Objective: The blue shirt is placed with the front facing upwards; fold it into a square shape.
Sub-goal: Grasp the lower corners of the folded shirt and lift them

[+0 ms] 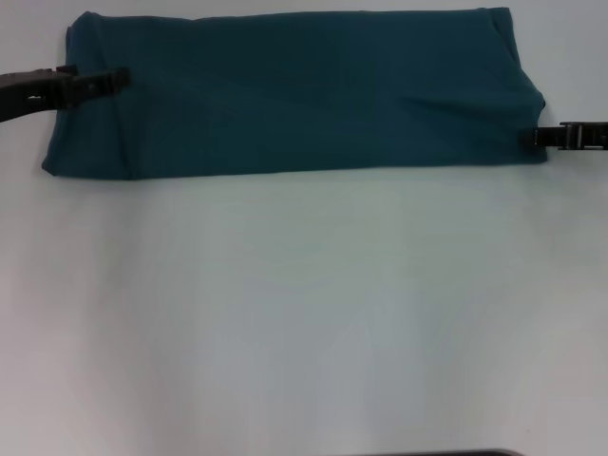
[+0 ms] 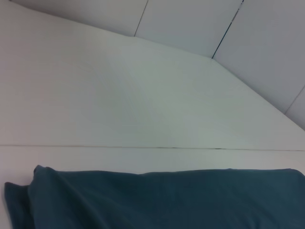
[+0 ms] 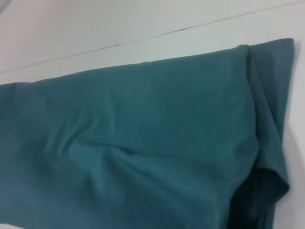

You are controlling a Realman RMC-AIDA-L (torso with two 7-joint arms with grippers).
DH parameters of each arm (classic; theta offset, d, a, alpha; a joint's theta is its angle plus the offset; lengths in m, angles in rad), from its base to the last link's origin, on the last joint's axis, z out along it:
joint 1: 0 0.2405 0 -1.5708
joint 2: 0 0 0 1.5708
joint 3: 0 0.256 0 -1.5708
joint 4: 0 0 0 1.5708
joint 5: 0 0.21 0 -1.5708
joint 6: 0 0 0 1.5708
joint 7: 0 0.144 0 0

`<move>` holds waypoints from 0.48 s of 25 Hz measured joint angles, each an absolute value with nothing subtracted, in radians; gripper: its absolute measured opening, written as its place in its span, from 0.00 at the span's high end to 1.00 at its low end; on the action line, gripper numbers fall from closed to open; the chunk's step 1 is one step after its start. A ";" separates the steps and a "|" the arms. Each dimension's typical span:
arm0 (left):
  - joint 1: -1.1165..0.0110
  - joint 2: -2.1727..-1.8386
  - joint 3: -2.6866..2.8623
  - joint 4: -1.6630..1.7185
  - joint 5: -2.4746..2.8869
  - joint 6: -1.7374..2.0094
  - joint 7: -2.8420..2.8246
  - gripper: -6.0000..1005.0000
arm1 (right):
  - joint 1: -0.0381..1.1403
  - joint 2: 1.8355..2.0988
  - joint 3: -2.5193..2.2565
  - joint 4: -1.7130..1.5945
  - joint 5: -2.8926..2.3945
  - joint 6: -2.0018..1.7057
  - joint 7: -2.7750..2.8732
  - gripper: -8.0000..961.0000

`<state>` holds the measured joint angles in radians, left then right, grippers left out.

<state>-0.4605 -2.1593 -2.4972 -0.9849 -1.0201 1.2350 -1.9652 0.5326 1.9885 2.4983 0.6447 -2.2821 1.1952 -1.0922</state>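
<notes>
A: Eyes on the counter (image 1: 304, 313), a pale, plain white surface running right across the head view.

B: And a thin dark seam crosses it in the wrist views, just beyond the cloth.

A: Right, lying flat on it at the far side is the blue shirt (image 1: 294, 95), folded into a long band, plain teal face up.

B: Edges a little rumpled at both ends, layers showing.

left black gripper (image 1: 122, 78): arm cut off at the left edge, fingers too small to tell open or shut | right black gripper (image 1: 534, 138): cut off at the right edge, fingers unclear | long dark teal folded cotton shirt (image 1: 285, 95): print and collar hidden | dark thing at the bottom edge (image 1: 456, 453): cut off
</notes>
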 joint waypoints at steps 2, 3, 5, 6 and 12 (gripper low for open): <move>-0.461 -2.159 -2.496 -0.986 -1.020 1.235 -1.966 0.08 | 0.536 1.989 2.496 0.643 -2.285 1.194 -1.092 0.57; -0.462 -2.159 -2.496 -0.986 -1.020 1.236 -1.966 0.08 | 0.538 1.990 2.495 0.642 -2.285 1.193 -1.092 0.60; -0.462 -2.159 -2.496 -0.986 -1.020 1.236 -1.966 0.08 | 0.539 1.989 2.494 0.641 -2.285 1.191 -1.090 0.66; -0.462 -2.159 -2.496 -0.986 -1.020 1.235 -1.966 0.08 | 0.538 1.988 2.493 0.640 -2.285 1.191 -1.088 0.69; -0.462 -2.158 -2.499 -0.984 -1.020 1.235 -1.964 0.08 | 0.532 1.985 2.498 0.640 -2.286 1.187 -1.083 0.94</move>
